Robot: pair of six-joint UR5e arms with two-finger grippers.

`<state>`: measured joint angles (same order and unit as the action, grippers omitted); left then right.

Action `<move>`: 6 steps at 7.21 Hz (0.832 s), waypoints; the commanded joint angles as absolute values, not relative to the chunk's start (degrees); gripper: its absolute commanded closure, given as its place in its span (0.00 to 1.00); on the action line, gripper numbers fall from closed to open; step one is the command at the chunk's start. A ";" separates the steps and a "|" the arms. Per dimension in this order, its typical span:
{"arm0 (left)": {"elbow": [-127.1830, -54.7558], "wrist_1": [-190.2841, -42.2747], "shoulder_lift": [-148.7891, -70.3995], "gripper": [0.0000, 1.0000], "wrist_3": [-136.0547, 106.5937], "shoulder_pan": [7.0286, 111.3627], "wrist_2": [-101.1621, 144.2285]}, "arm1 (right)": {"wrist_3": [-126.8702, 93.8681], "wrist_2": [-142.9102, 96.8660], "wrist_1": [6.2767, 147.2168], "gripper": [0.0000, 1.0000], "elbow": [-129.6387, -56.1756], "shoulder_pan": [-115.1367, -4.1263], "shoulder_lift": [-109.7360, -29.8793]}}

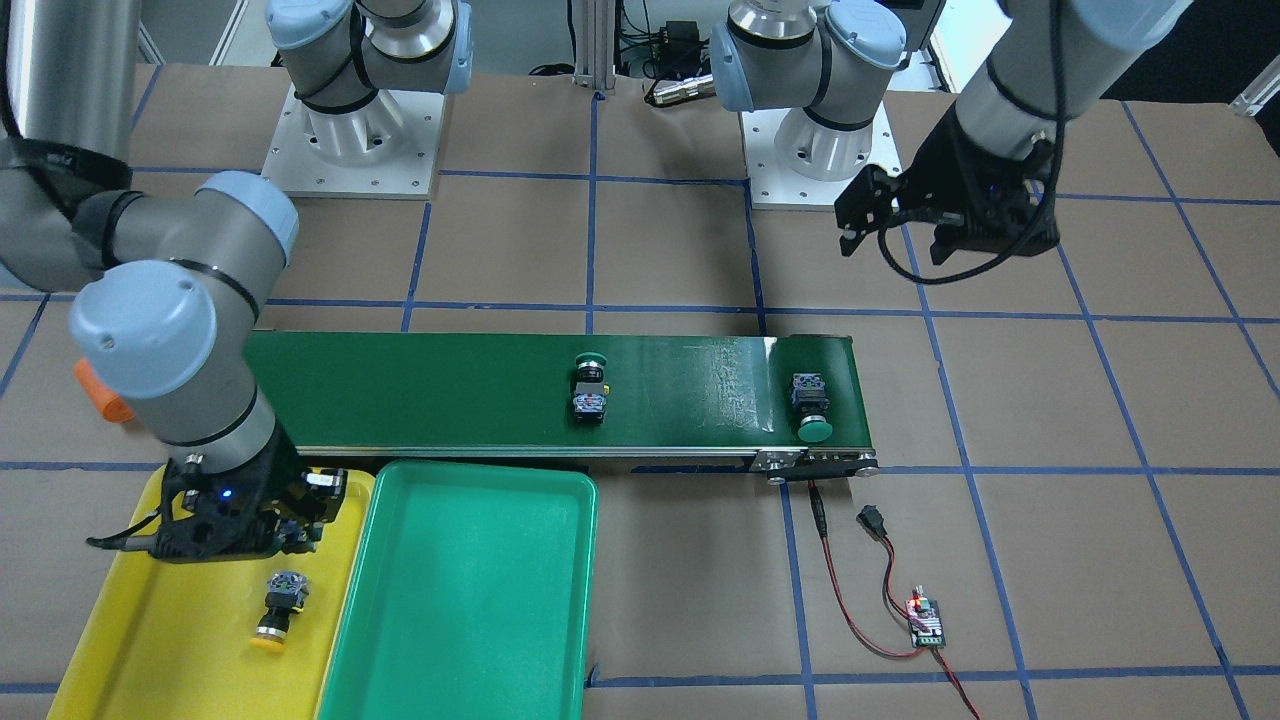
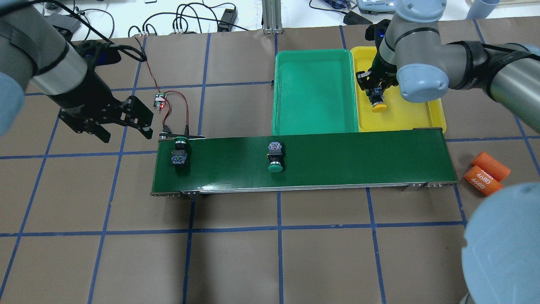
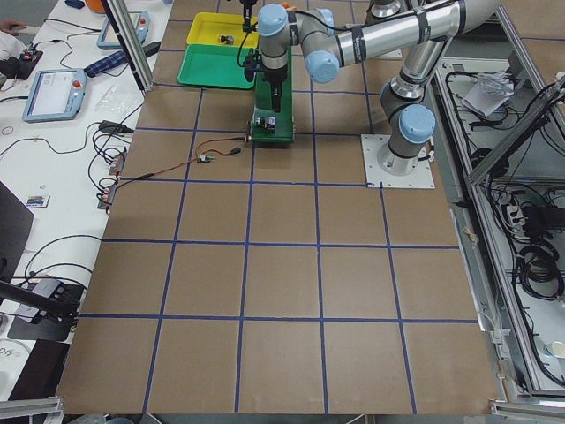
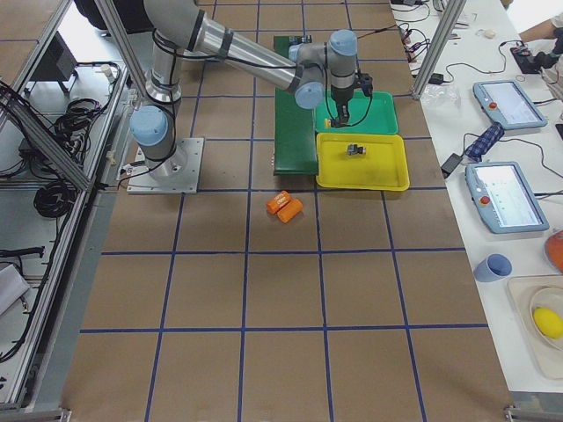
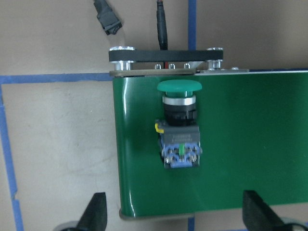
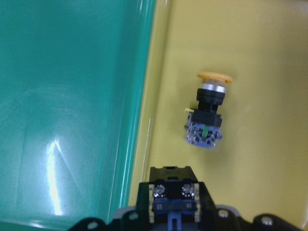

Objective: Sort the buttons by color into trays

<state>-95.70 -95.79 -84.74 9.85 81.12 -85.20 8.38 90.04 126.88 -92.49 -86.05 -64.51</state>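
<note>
Two green buttons lie on the dark-green conveyor (image 2: 337,160): one at its left end (image 2: 179,154) (image 5: 180,130), one near the middle (image 2: 274,158) (image 1: 590,390). My left gripper (image 2: 126,128) (image 1: 895,245) is open and empty, hovering by the end button. My right gripper (image 2: 375,90) (image 1: 300,520) is shut on a yellow button (image 2: 376,101) (image 6: 173,195), cap down, above the yellow tray (image 2: 405,114) (image 1: 160,640). Another yellow button (image 1: 275,610) (image 6: 207,113) lies in that tray. The green tray (image 2: 312,93) (image 1: 460,600) beside it holds nothing.
Two orange cylinders (image 2: 485,173) lie right of the conveyor's right end. A small controller board (image 2: 159,101) with red and black wires sits beyond the conveyor's left end, close to my left gripper. The table is brown with blue grid tape.
</note>
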 commanded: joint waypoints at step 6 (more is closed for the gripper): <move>-89.20 -108.56 -82.09 0.00 8.18 87.34 -90.44 | 10.03 88.08 120.10 0.00 -87.01 -84.02 -62.55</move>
